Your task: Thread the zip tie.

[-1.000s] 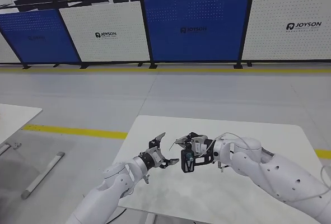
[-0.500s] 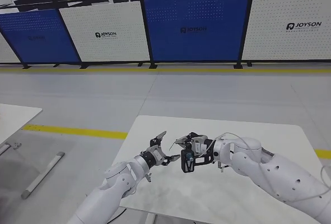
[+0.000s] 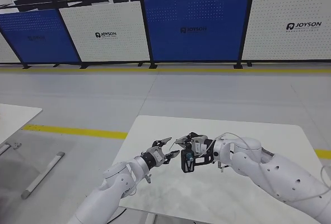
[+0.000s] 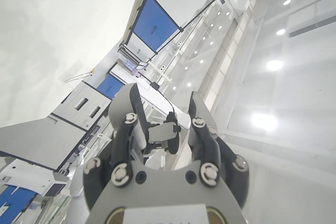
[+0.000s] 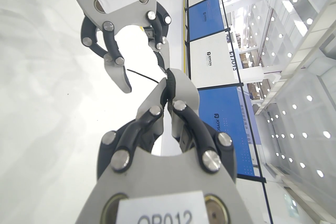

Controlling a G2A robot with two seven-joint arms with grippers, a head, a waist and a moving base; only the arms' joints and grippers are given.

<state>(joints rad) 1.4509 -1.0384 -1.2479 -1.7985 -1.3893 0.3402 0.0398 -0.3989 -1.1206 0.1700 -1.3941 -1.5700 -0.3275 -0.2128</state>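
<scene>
right wrist view: right jaws pinch thin black zip tie (image 5: 143, 76); left jaws spread.

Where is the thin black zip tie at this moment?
In the right wrist view, the thin black zip tie is pinched in the shut right gripper; its free end points between the fingers of the open left gripper.

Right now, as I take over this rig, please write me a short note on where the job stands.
Right gripper: shut on the thin black plastic zip tie, over the white table.
Left gripper: open, its fingers either side of the tie's free end, not gripping it.
Done: tie picked up and presented.
To do: probably close the left gripper on the free end, then thread; no loop visible yet.
</scene>
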